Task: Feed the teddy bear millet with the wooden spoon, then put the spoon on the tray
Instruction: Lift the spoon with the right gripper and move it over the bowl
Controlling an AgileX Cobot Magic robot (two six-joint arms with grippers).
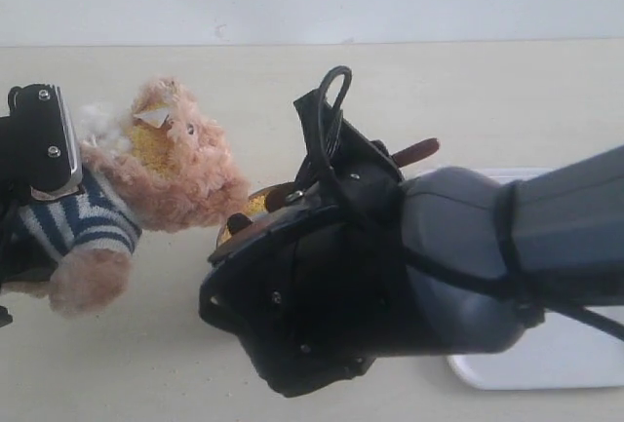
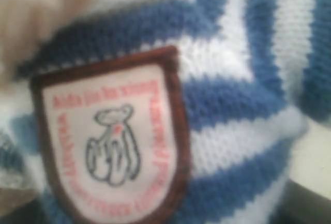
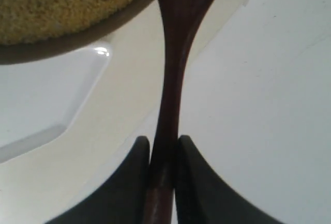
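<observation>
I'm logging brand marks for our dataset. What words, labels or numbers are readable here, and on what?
Shield badge on the teddy bear's striped shirt: red lettering ringing a drawn bear, too blurred to read reliably.
No other readable text, number or sign shows in any view.

I see the teddy bear [image 1: 185, 173] in fluffy tan-pink fur, its shirt [image 2: 232, 94] striped blue and white. On the shirt, the badge [image 2: 111, 141] is white with a dark brown border, pink lettering and a grey-blue bear outline. Beyond the bear's snout, the millet [image 3: 62, 1] is yellow, the wooden spoon [image 3: 173, 79] dark reddish-brown, the tray [image 1: 565, 359] white and the table [image 1: 468, 91] pale beige.
</observation>
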